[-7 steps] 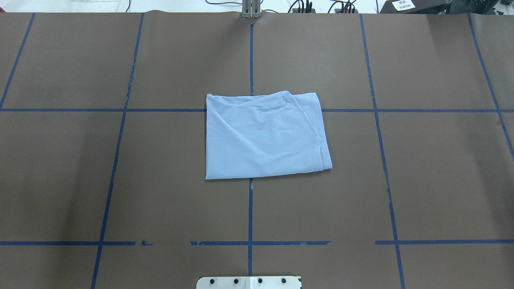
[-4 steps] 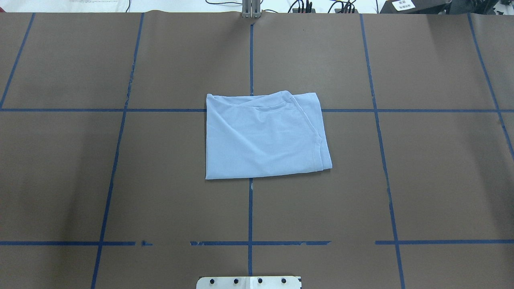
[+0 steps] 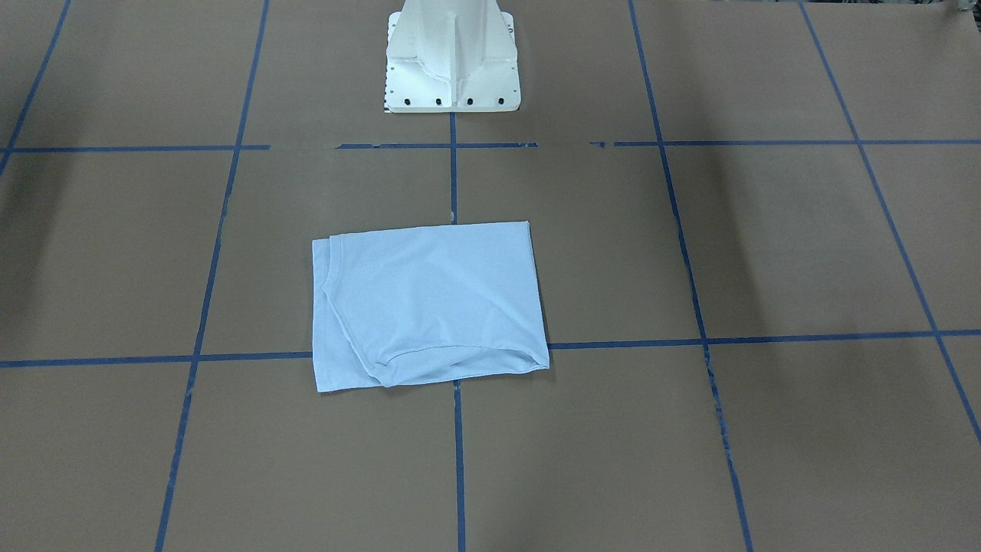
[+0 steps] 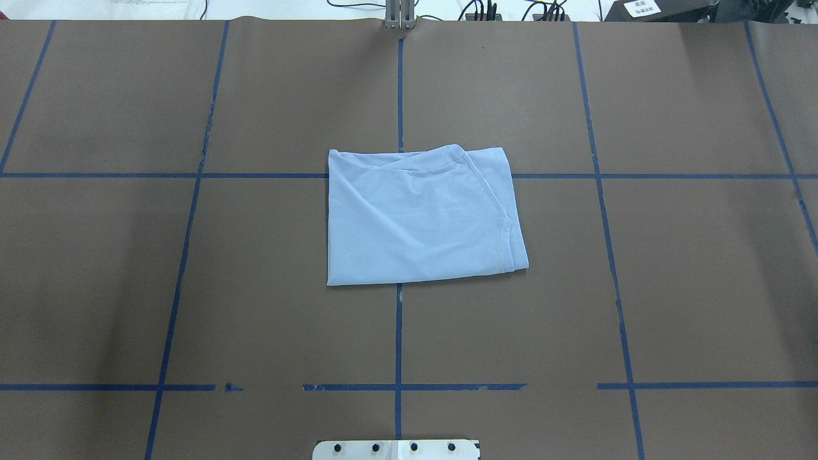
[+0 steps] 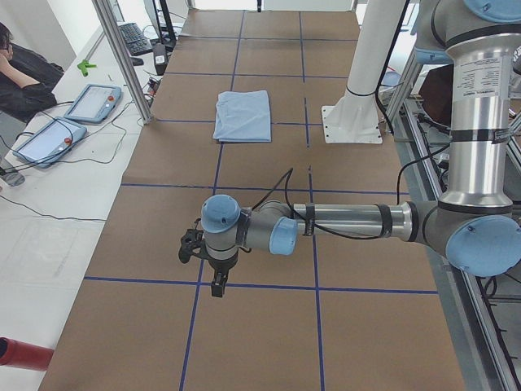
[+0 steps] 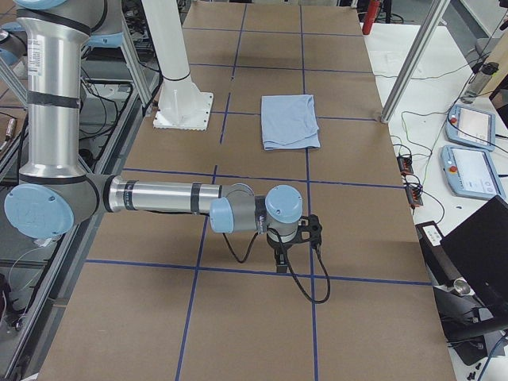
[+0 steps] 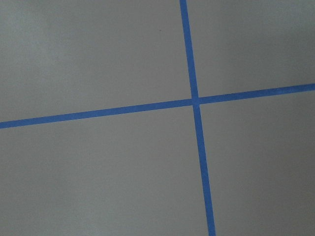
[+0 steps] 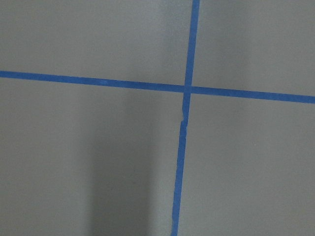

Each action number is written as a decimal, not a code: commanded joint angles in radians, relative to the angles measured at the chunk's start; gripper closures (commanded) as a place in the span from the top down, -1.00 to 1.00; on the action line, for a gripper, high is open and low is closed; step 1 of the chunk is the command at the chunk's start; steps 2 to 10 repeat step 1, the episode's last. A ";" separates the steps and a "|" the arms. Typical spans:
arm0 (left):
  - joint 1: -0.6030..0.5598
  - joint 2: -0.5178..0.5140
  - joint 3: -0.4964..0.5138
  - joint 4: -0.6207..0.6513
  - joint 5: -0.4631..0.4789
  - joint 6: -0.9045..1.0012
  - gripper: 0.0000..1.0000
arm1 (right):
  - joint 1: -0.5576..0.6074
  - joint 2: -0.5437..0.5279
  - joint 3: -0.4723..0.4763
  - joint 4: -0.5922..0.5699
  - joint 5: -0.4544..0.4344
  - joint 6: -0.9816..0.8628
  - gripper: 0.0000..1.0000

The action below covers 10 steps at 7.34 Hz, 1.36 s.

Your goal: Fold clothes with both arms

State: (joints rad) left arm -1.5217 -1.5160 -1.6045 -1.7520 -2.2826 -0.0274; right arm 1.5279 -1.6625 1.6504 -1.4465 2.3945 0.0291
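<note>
Pale blue fabric, the T-shirt (image 4: 418, 217), is seen lying folded into a compact rectangle near the middle of the brown-paper-covered desk (image 4: 671, 287), across a crossing of the blue tape lines (image 7: 196, 101). It is touched by neither arm.

The folding is judged to be finished or very nearly so. The sleeves are tucked in, and only a stitched hem edge is exposed along the right side in the overhead view, where the layers sit slightly skewed. No further fold seems to be called for. At most, a light squaring of that offset right edge, or a retreat of both arms to rest, would be expected.

No arm is shown by the overhead and front-facing views, where only the white pedestal (image 3: 452, 61) is caught. The arms are revealed by the side views alone. The left arm (image 5: 342, 221) is stretched low over the desk, well apart from the shirt towards the left end, with the left tool (image 5: 218, 283) pointed down above a tape line. The right arm (image 6: 159, 197) is posed likewise at the right end, the right tool (image 6: 281, 260) also pointed down.

Whether either tool is open or closed cannot be told from these views. No fingers are shown by the wrist cameras, in which only bare paper and tape crossings are seen.
</note>
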 commanded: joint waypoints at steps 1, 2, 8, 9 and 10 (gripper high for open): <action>0.000 -0.001 0.000 0.000 0.000 0.001 1.00 | 0.000 0.000 0.002 0.000 0.002 0.000 1.00; 0.000 -0.001 0.000 0.000 0.000 0.001 1.00 | 0.000 0.000 0.002 0.000 0.002 0.000 1.00; 0.000 -0.001 0.000 0.000 0.000 0.001 1.00 | 0.000 0.000 0.002 0.000 0.002 0.000 1.00; 0.000 -0.001 0.000 0.000 0.000 0.001 1.00 | 0.000 0.000 0.002 0.000 0.002 0.000 1.00; 0.000 -0.001 0.000 0.000 0.000 0.001 1.00 | 0.000 0.000 0.002 0.000 0.002 0.000 1.00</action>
